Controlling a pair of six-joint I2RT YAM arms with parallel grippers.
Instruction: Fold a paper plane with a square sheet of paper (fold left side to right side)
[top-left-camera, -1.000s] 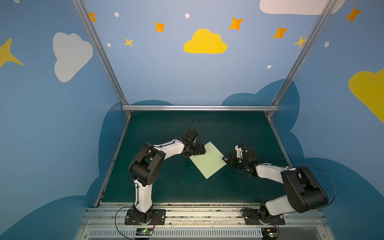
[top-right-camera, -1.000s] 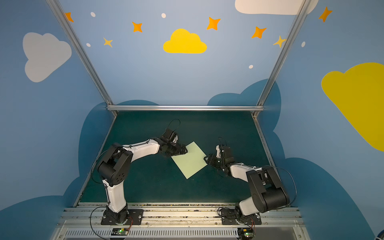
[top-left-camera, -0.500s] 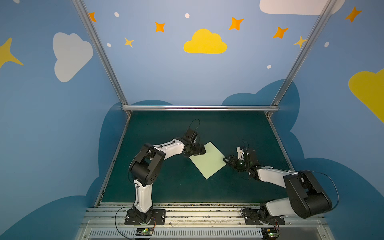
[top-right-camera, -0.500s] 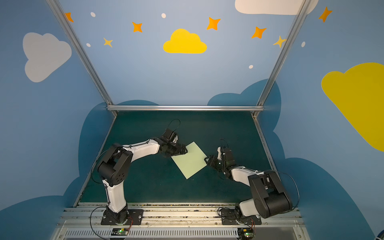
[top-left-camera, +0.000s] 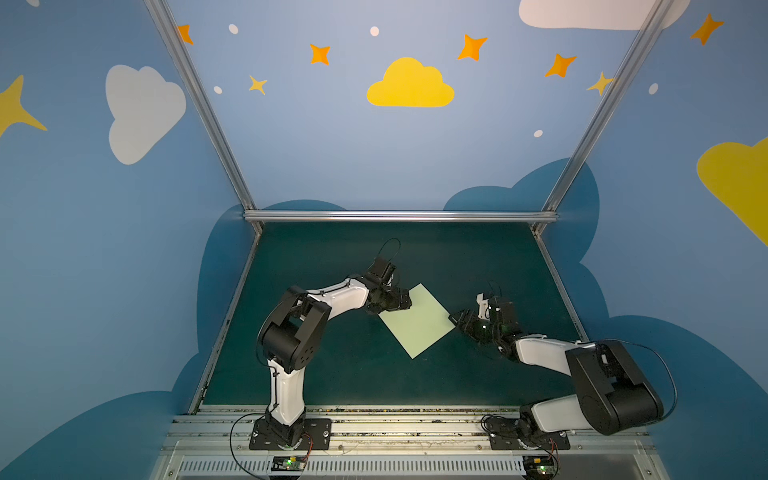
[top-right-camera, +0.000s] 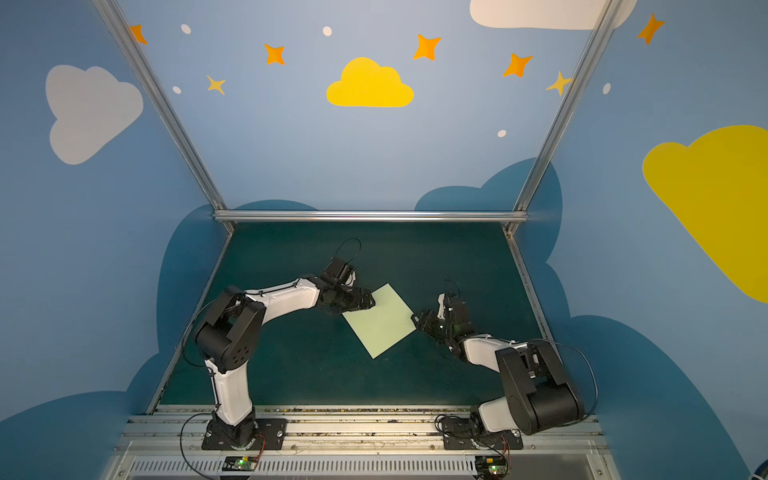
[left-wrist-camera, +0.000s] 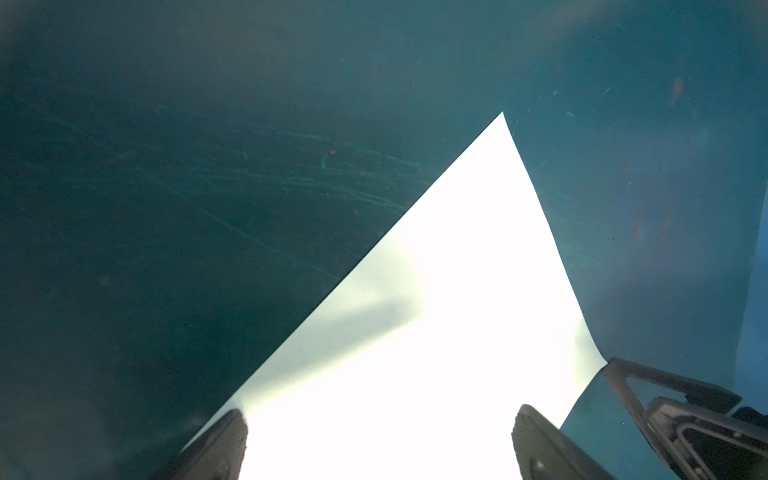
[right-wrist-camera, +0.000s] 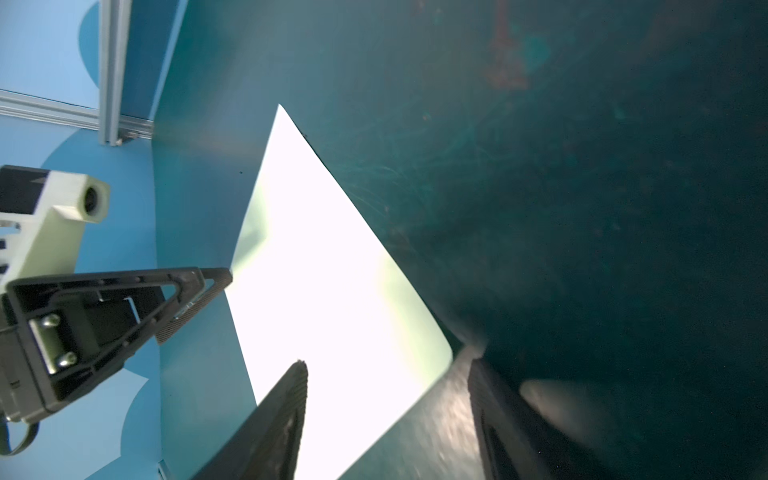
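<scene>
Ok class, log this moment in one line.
left hand open at left edge | right hand open at right corner | square sheet of paper unfolded

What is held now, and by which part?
Nothing is held: left gripper at an edge, right gripper at a corner, both open by the pale-green square paper sheet.

Both wrist views bleach the thin pale-green square sheet of paper (left-wrist-camera: 415, 332) white, so we cannot tell whether it is creased. The black left gripper (top-left-camera: 405, 300) hides part of the sheet's edge. Beside the sheet, one finger (right-wrist-camera: 498, 415) of the black right gripper (right-wrist-camera: 386, 365) is blurred.
</scene>
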